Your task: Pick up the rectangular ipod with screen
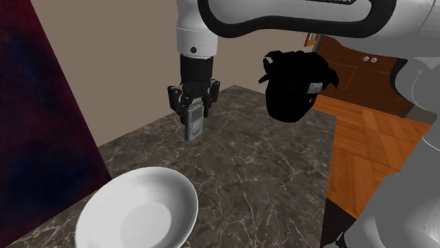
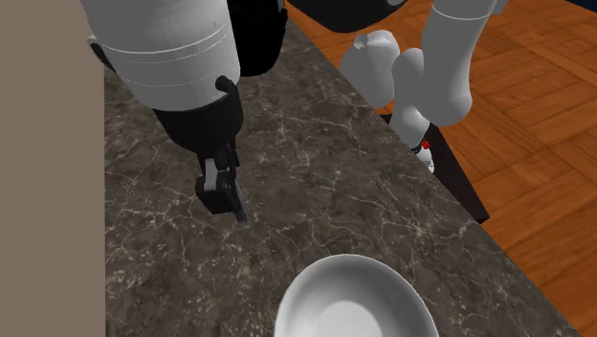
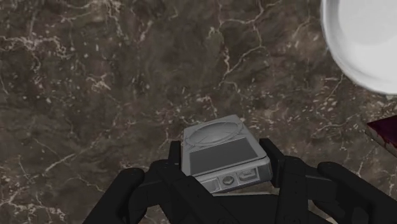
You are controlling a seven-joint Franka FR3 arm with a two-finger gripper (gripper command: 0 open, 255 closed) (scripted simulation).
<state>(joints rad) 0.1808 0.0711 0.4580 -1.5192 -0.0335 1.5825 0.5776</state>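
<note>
Clamped tight between jaws: grey ipod [image 1: 194,127], upright over dark marbled surface [image 1: 268,169], near white bowl [image 1: 141,211]. Grasp done. Left: lifting clear; contact with surface hard to tell.

Counter [image 1: 282,176], dark marble: bare stone all round the gripper [image 1: 194,111], which clasps the ipod [image 1: 194,128]. Obstacles: white bowl [image 1: 137,215] toward the shoulder view's lower left, well apart from the gripper; beige wall [image 1: 113,63] along the counter's far edge; dark red panel [image 1: 42,134] at that view's left; black bag [image 1: 292,84] further right, near the arm.
</note>
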